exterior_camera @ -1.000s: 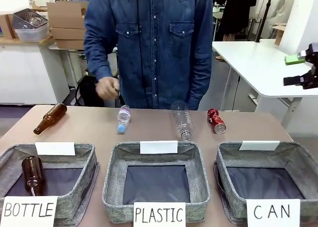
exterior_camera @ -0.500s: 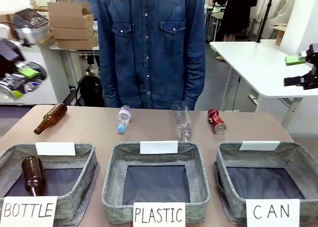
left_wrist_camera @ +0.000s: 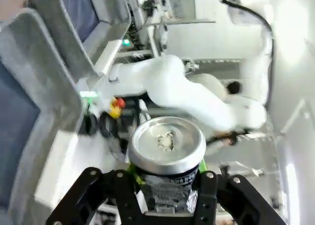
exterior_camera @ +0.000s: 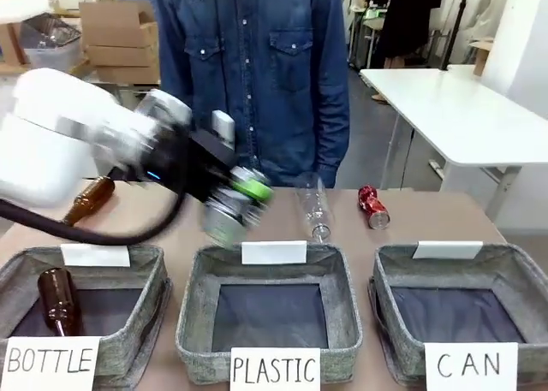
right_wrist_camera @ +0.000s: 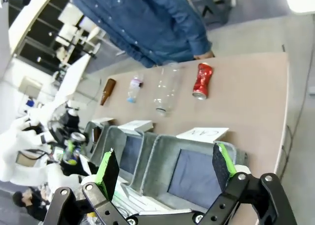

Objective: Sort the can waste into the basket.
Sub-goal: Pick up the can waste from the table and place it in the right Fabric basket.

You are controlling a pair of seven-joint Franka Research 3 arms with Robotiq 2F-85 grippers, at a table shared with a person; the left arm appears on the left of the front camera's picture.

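Note:
My left gripper (exterior_camera: 233, 201) hangs above the table behind the PLASTIC basket, shut on the silver-grey can (exterior_camera: 223, 216), both blurred by motion. In the left wrist view the can (left_wrist_camera: 167, 147) is held between the fingers of that gripper (left_wrist_camera: 167, 183), its top toward the camera. The red can (exterior_camera: 372, 207) lies on the table behind the CAN basket (exterior_camera: 514, 261). In the right wrist view my right gripper (right_wrist_camera: 165, 168) is open and empty, high above the CAN basket (right_wrist_camera: 153, 156), with the red can (right_wrist_camera: 202, 80) farther off.
A clear plastic bottle (exterior_camera: 314, 208) lies left of the red can. One brown bottle (exterior_camera: 86, 203) lies at the far left, another (exterior_camera: 56, 299) in the BOTTLE basket (exterior_camera: 128, 263). The PLASTIC basket (exterior_camera: 193, 297) stands in the middle. A person in denim stands across the table.
My left arm has swung in from the left with the silver can to the table's middle. The right gripper has left the front view's right edge. The person's hand has drawn back.

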